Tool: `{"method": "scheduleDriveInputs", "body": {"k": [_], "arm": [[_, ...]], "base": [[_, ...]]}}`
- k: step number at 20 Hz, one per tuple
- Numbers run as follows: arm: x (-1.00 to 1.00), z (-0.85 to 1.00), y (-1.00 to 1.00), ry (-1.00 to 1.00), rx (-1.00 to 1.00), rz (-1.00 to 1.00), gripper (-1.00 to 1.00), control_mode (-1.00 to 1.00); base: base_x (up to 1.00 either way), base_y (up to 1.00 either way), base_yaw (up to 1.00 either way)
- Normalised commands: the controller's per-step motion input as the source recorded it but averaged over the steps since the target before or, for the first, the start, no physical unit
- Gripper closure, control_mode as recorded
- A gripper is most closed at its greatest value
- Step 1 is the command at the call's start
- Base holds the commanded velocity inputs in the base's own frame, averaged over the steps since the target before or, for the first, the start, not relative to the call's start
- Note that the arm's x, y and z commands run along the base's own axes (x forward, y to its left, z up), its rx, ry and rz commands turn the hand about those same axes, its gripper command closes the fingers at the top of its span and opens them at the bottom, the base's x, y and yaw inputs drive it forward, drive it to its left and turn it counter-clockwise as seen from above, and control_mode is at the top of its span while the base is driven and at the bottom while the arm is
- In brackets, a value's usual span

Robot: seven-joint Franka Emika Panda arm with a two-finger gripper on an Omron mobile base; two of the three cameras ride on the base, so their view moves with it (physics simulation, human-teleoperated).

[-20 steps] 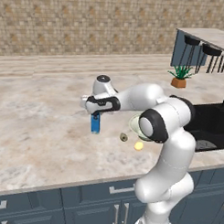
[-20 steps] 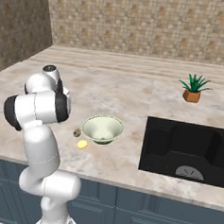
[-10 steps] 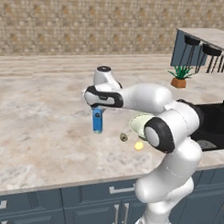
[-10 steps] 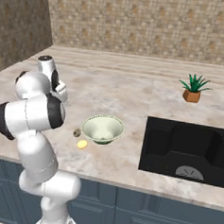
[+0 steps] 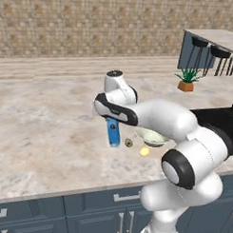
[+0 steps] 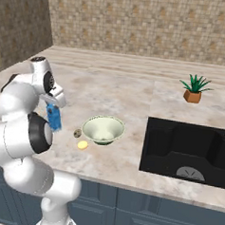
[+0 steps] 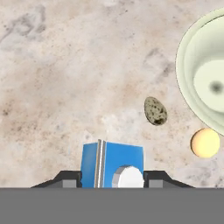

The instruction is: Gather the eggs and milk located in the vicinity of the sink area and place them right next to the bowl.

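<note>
A: The small blue milk carton with the gabled top (image 7: 112, 164) sits clamped between the two dark fingertips of the claw (image 7: 112, 177), at six o'clock in the hand view. It looks close to the marbled tabletop (image 5: 46, 135), but I cannot tell whether it touches.

B: Then lower it straight, keep it upright, and open only once the base rests flat.

A: Where is the rest?

B: The wide pale green-white bowl (image 7: 203, 83) lies at two o'clock of the claw, the small pale yellow egg ball (image 7: 204, 142) at three, just beside the bowl's rim. A speckled olive-brown lump (image 7: 155, 110) sits between carton and bowl, so steer clear of it.
</note>
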Motion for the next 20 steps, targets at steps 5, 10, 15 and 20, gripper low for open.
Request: {"method": "scheduleDriveInputs", "body": {"k": [5,10,15,20], "arm": [[-0.79,-0.01,-0.74,-0.03,0.02,-0.02,1.00,-1.00],[-0.39,-0.08,-0.76,0.00,0.00,-0.01,1.00,-1.00],[-0.07,-0.18,-0.76,0.00,0.00,0.00,1.00,-1.00],[0.00,-0.22,-0.78,0.00,0.00,0.00,1.00,-1.00]], "base": [[0.00,0.00,0.00],[0.00,0.00,0.00],[0.00,0.00,0.00],[0.00,0.00,0.00]]}}
